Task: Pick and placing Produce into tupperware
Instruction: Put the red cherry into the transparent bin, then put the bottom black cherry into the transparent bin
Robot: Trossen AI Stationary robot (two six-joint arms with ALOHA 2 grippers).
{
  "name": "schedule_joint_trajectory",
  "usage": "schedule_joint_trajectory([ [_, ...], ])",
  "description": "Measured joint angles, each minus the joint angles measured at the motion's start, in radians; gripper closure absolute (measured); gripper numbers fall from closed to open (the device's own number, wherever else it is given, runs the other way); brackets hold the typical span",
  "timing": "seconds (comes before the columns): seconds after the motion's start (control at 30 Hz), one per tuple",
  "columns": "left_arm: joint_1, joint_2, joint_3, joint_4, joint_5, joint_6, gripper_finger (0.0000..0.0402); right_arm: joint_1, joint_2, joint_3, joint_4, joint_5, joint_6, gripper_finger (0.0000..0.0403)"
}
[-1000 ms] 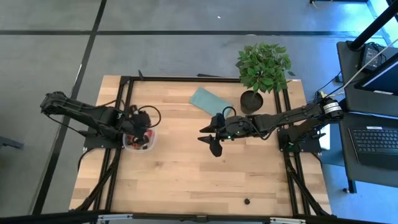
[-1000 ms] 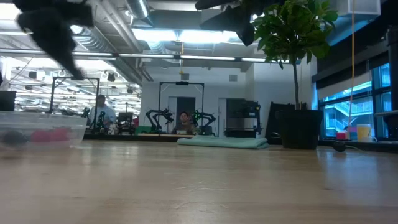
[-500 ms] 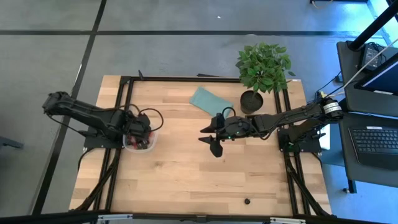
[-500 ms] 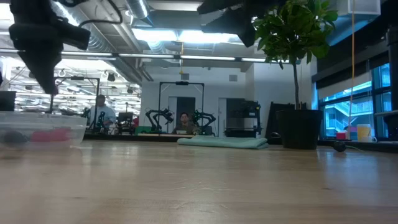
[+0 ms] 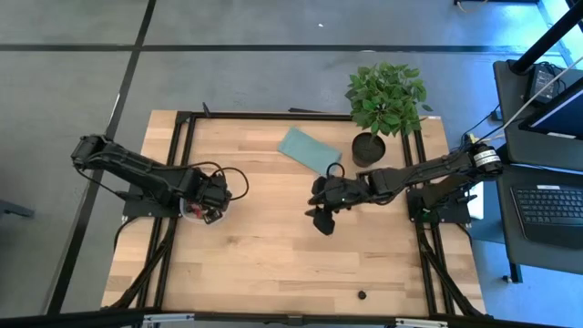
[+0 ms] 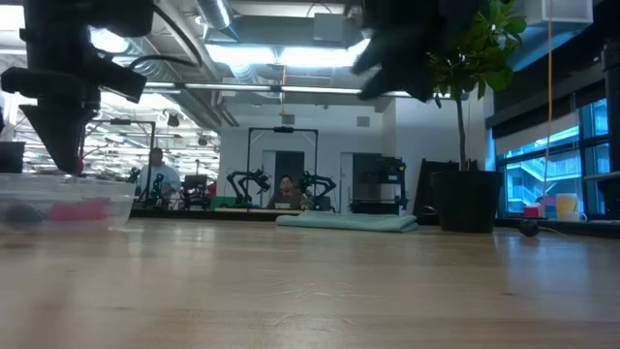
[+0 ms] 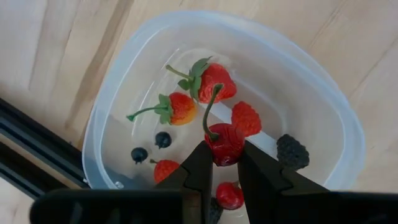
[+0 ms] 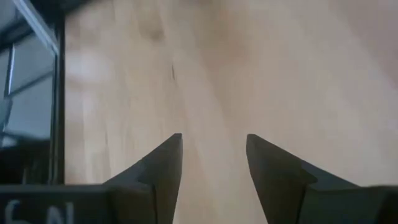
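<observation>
**Inspector A:** What did the left gripper (image 7: pixel 222 163) hold?

**Inspector B:** A red cherry (image 7: pixel 224 142), pinched between its fingers directly above the tupperware (image 7: pixel 329 124). Strawberries (image 7: pixel 214 81), blueberries (image 7: pixel 163 139) and a blackberry (image 7: pixel 292 151) lay inside the tupperware.

**Inspector A:** And farther from the tupperware?

**Inspector B:** The right gripper (image 8: pixel 213 168) hovered over bare table (image 8: pixel 249 68), fingers spread, holding nothing.

Tupperware (image 7: pixel 323 118): one
Red berries (image 7: pixel 214 81): six, one pinched in the left gripper (image 7: pixel 222 163)
Dark berries (image 7: pixel 292 151): three clear
Potted plant (image 5: pixel 384 98): one
Teal pad (image 5: pixel 307 148): one
</observation>
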Motion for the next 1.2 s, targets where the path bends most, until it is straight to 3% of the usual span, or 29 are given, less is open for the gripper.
schedule_joint_trajectory([
  [0.17,0.001,0.001,0.000,0.001,0.001,-0.002,0.0325,0.036,0.000,0.000,-0.088,-0.041,0.057,0.0233],
  [0.47,0.011,0.000,0.000,0.002,0.023,0.003,0.0220,0.083,0.000,0.000,-0.090,-0.045,0.067,0.0242],
  [0.57,0.008,0.000,0.009,0.003,0.027,0.028,0.0203,0.104,0.000,0.000,-0.099,-0.105,0.035,0.0242],
  [0.73,-0.006,0.000,0.048,0.082,-0.008,0.156,0.0200,0.191,0.000,0.000,-0.100,-0.172,0.007,0.0242],
  [0.97,-0.007,0.000,0.051,0.369,-0.012,0.356,0.0203,0.345,0.000,0.000,-0.160,-0.099,0.208,0.0242],
  [1.2,-0.005,0.000,0.051,0.551,-0.007,0.423,0.0204,0.484,0.063,0.009,-0.207,-0.060,0.437,0.0242],
])
